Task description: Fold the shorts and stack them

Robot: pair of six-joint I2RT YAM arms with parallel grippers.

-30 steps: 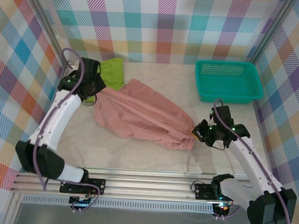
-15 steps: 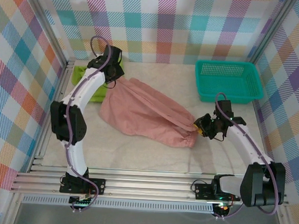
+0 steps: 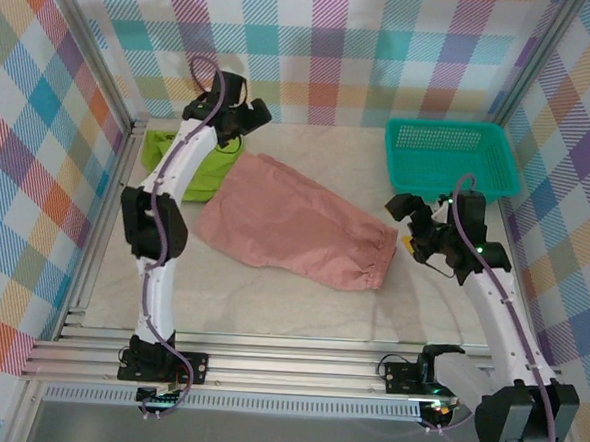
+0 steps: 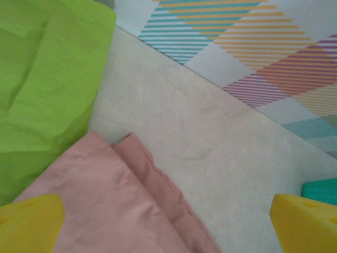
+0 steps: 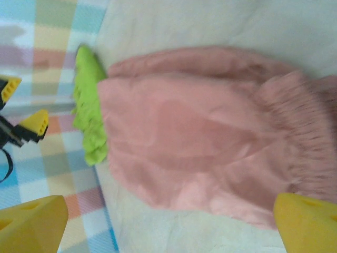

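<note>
On the surface, the pink shorts lie flat, seemingly folded once lengthwise, touching the green shorts at back left. The left tool and right tool are released, empty. Stacking seems not yet done.

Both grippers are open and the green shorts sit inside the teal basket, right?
Not quite: the top view shows the green shorts on the table at the far left, beside the pink shorts, not in the teal basket. Left gripper and right gripper are open.
</note>
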